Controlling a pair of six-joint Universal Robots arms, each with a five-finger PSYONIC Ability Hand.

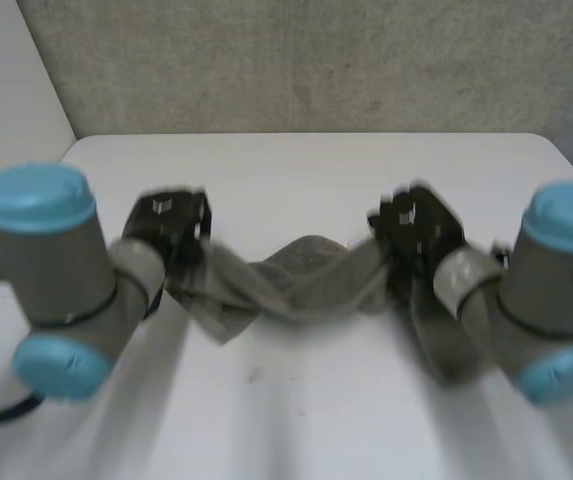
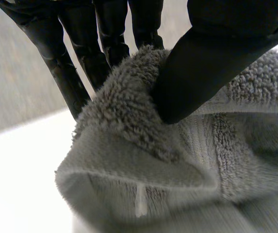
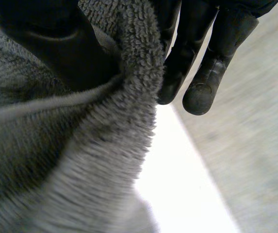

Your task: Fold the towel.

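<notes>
Towel slung between both hands
I see my left hand and right hand each pinching one end between thumb and fingers; it sags, twisted, over the table.

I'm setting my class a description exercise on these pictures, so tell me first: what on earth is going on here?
A two-armed robot is holding a grey towel over a white table. The left hand pinches one end of it, thumb pressing the cloth against the fingers, and the right hand grips the other end the same way. Between the hands the towel sags in a twisted strip, seemingly lifted off the table. No neat fold shows yet.
</notes>
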